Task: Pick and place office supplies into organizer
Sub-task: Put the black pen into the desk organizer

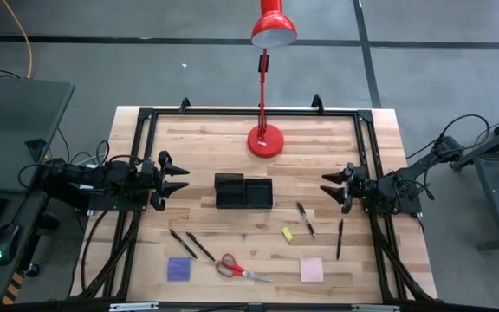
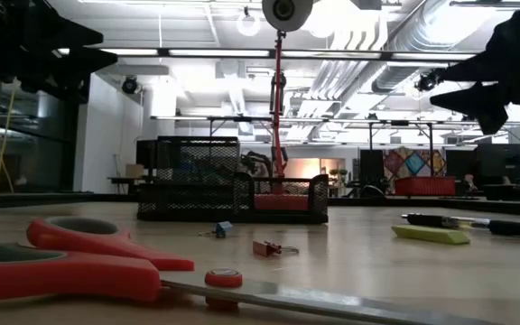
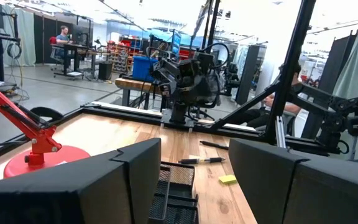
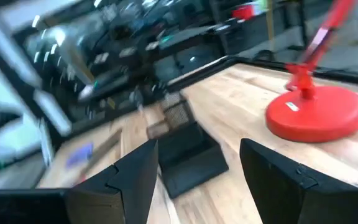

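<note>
The black mesh organizer (image 1: 243,191) sits near the middle of the wooden counter (image 1: 379,260), its two compartments side by side, while the office supplies lie scattered between it and the counter's near edge. A purple sticky-note pad (image 1: 179,269) rests toward the near left corner, with red-handled scissors (image 1: 235,269) just beside it and two thin black pens (image 1: 191,244) lying at an angle a little farther in. A pink sticky-note pad (image 1: 311,269) lies toward the near right corner, a small yellow block (image 1: 288,233) sits between it and the organizer, and two more black pens (image 1: 307,218) lie on the right side. From counter level, a small blue clip (image 2: 222,229) and a red clip (image 2: 266,248) lie in front of the organizer. A red desk lamp (image 1: 265,139) stands by the far edge. The left gripper (image 1: 177,177) hovers at the counter's left edge, released and holding nothing; the right gripper (image 1: 331,185) hovers at the right edge, its fingers spread and empty.
</note>
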Available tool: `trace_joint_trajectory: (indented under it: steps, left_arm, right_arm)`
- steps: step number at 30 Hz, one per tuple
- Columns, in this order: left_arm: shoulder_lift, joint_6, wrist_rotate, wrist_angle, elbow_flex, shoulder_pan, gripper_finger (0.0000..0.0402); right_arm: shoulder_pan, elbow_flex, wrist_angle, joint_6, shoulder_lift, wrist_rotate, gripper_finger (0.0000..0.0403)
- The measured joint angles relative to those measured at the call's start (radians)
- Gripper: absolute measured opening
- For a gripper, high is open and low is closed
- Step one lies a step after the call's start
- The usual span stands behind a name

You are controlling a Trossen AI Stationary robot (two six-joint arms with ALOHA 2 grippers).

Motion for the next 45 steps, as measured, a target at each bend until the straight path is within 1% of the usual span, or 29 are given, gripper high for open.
trace_joint_trajectory:
  steps: [3, 4, 8, 9, 10, 12, 15, 17, 19, 21, 27, 28, 31, 34, 36, 38, 41, 45]
  left_arm:
    - [0.000, 0.000, 0.000, 0.001, 0.000, 0.000, 0.0184]
    - [0.000, 0.000, 0.000, 0.004, 0.000, 0.000, 0.0184]
    - [0.000, 0.000, 0.000, 0.005, 0.000, 0.000, 0.0184]
    - [0.000, -0.001, 0.000, 0.002, 0.000, 0.000, 0.0184]
    - [0.000, -0.008, 0.001, 0.001, 0.000, 0.000, 0.0184]
    - [0.000, -0.063, 0.016, 0.001, 0.000, 0.000, 0.0184]
    - [0.000, -0.131, 0.031, 0.000, 0.000, 0.000, 0.0184]
    - [0.000, -0.136, 0.021, -0.001, 0.000, 0.000, 0.0184]
    - [0.000, -0.136, 0.015, 0.001, 0.000, 0.000, 0.0184]
    - [0.000, -0.123, 0.012, 0.009, 0.000, 0.000, 0.0184]
    - [0.000, -0.121, -0.040, 0.013, 0.000, 0.000, 0.0184]
    - [0.000, -0.123, -0.038, 0.009, 0.000, 0.000, 0.0184]
    - [0.000, -0.121, -0.010, -0.025, 0.000, 0.000, 0.0184]
    - [0.000, -0.121, -0.012, -0.055, 0.000, 0.000, 0.0184]
    - [0.011, -0.121, -0.008, -0.056, 0.000, 0.000, 0.0184]
    - [0.012, -0.121, -0.003, -0.058, 0.000, 0.000, 0.0184]
    - [0.011, -0.119, -0.020, -0.055, 0.000, 0.000, 0.0184]
    - [0.011, -0.120, -0.022, -0.055, 0.000, 0.000, 0.0184]
  right_arm:
    - [0.000, 0.000, 0.010, 0.163, 0.000, 0.054, 0.0222]
    - [-0.001, 0.000, 0.011, 0.191, 0.000, 0.089, 0.0222]
    - [-0.001, 0.000, 0.001, 0.184, 0.000, 0.269, 0.0222]
    - [-0.001, 0.000, -0.011, 0.197, 0.000, 0.296, 0.0222]
    - [-0.002, 0.000, -0.024, 0.226, 0.000, 0.296, 0.0222]
    - [-0.001, 0.000, -0.059, 0.274, 0.000, 0.243, 0.0222]
    - [0.000, 0.000, -0.068, 0.284, 0.022, 0.174, 0.0222]
    - [0.001, 0.000, -0.065, 0.254, 0.050, 0.144, 0.0222]
    - [0.000, 0.000, -0.066, 0.236, 0.081, 0.155, 0.0222]
    - [0.001, 0.000, -0.066, 0.266, 0.119, 0.157, 0.0222]
    - [0.001, 0.000, -0.049, 0.274, 0.228, 0.035, 0.0222]
    - [0.001, 0.000, -0.030, 0.272, 0.242, 0.005, 0.0222]
    - [0.001, 0.002, 0.134, 0.179, 0.291, -0.083, 0.0222]
    - [0.001, 0.047, 0.163, 0.117, 0.348, -0.088, 0.0222]
    - [-0.001, 0.095, 0.136, 0.119, 0.389, -0.072, 0.0222]
    - [-0.011, 0.147, 0.070, 0.162, 0.439, -0.067, 0.0222]
    - [-0.036, 0.246, -0.071, 0.257, 0.517, -0.074, 0.0222]
    - [-0.072, 0.375, -0.281, 0.433, 0.636, -0.109, 0.0222]
